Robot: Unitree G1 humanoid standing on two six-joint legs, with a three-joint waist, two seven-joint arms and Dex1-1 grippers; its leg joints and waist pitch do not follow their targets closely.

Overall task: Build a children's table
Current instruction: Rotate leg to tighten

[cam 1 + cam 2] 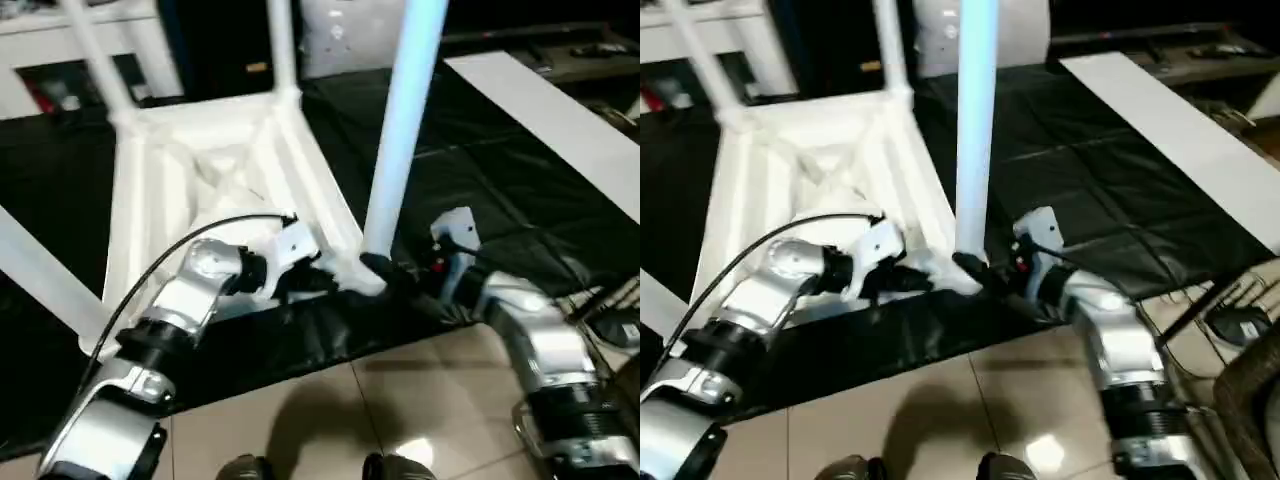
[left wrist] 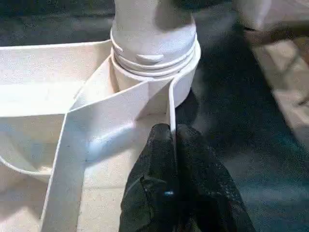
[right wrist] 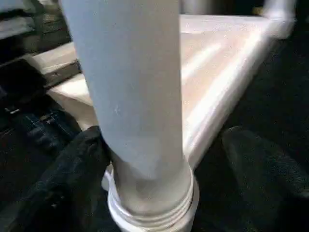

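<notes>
The white table top (image 1: 200, 170) lies upside down on a black mat, ribbed underside up. Legs rise from its corner sockets: two at the far corners (image 1: 282, 45), one at the near left (image 1: 45, 275), and one upright at the near right corner (image 1: 405, 120). My left gripper (image 2: 173, 130) is shut on the thin rim wall of the top, right beside the near right socket (image 2: 154, 72). My right gripper (image 3: 166, 145) straddles the base of that leg (image 3: 135, 96), jaws open. One finger (image 3: 82, 159) lies against the leg; the other (image 3: 256, 159) stands clear of it.
The black mat (image 1: 480, 190) ends at a tiled floor (image 1: 400, 400) just in front of the top. A long white board (image 1: 560, 120) lies on the mat at the right. Cables and a dark mouse-like object (image 1: 1240, 322) sit at the far right. White shelving stands behind.
</notes>
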